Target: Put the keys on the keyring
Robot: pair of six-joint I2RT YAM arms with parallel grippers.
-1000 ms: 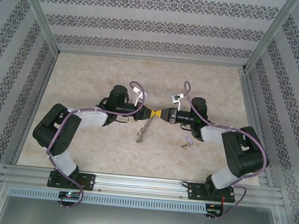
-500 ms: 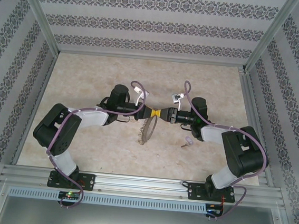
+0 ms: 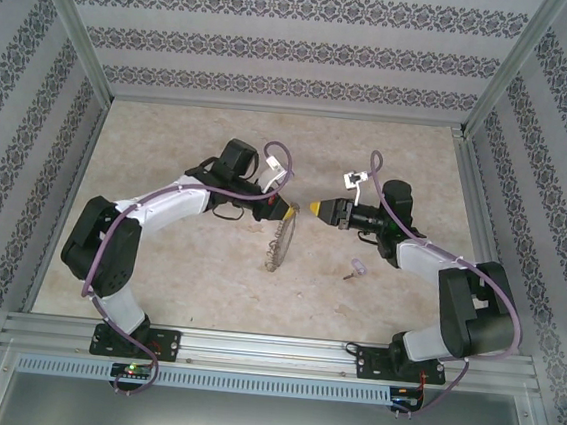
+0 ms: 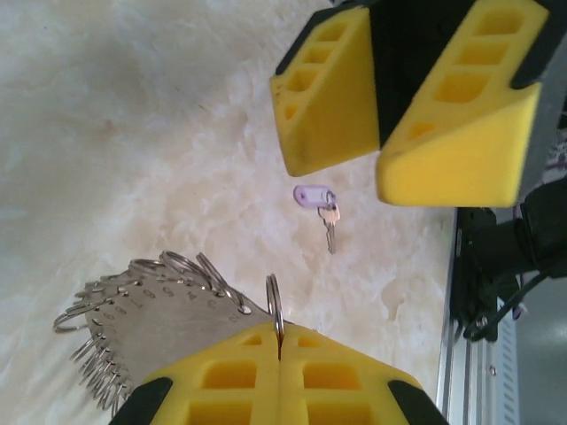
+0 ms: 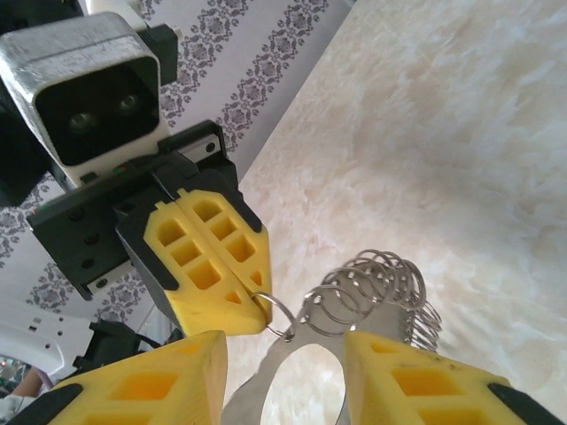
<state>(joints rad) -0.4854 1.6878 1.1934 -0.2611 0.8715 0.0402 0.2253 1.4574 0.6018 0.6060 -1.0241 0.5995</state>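
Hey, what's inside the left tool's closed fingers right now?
One thin ring on the keyring's rim is pinched between the left tool's yellow pads. The ring's lower part is covered by the pads, so how deep it sits cannot be seen.

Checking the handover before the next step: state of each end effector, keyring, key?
keyring: held by one small ring in the left end effector.
left end effector: shut on that ring.
right end effector: open, empty.
key: loose on the table.
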